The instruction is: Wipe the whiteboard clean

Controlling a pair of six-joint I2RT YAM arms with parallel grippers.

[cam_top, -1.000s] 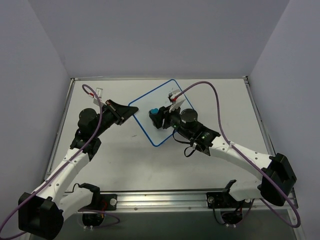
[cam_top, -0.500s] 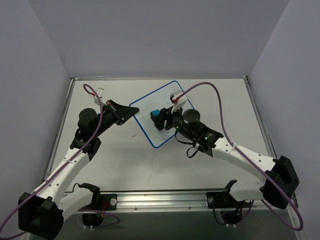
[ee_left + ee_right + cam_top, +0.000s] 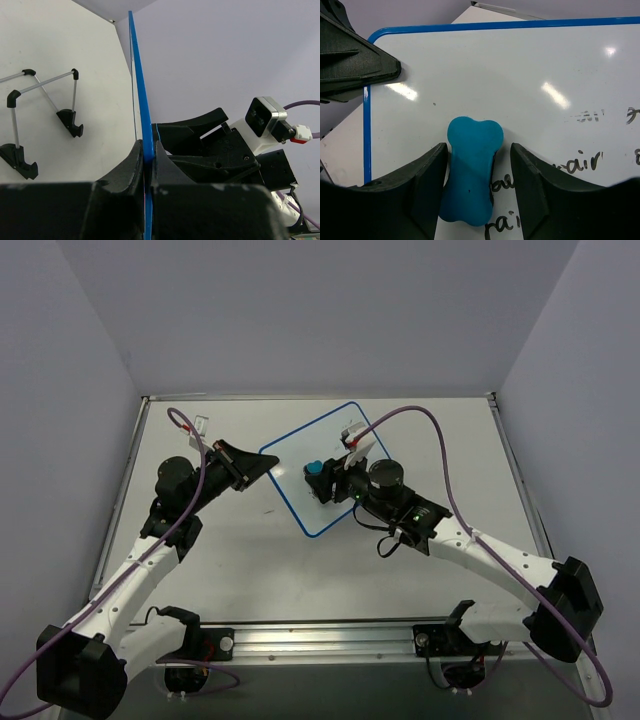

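Since a second ago the right arm has swung slightly rightward, and the whiteboard [image 3: 296, 495] has nudged the same way. From above, the board sits turned corner-on at the middle of the bench [image 3: 250, 565]. Its left corner is clenched by the left fingers [image 3: 250, 464], while the right fingers [image 3: 322, 484] stand open around a blue eraser [image 3: 314, 468] over its middle. At the left wrist, the whiteboard [image 3: 137, 75] runs edge-on, its blue rim pinched tight between the left fingers [image 3: 131, 165]. At the right wrist, the eraser [image 3: 470, 170] lies against the whiteboard [image 3: 520, 65] between the right fingers [image 3: 427, 185], with black handwriting [image 3: 580, 162] just right of it.
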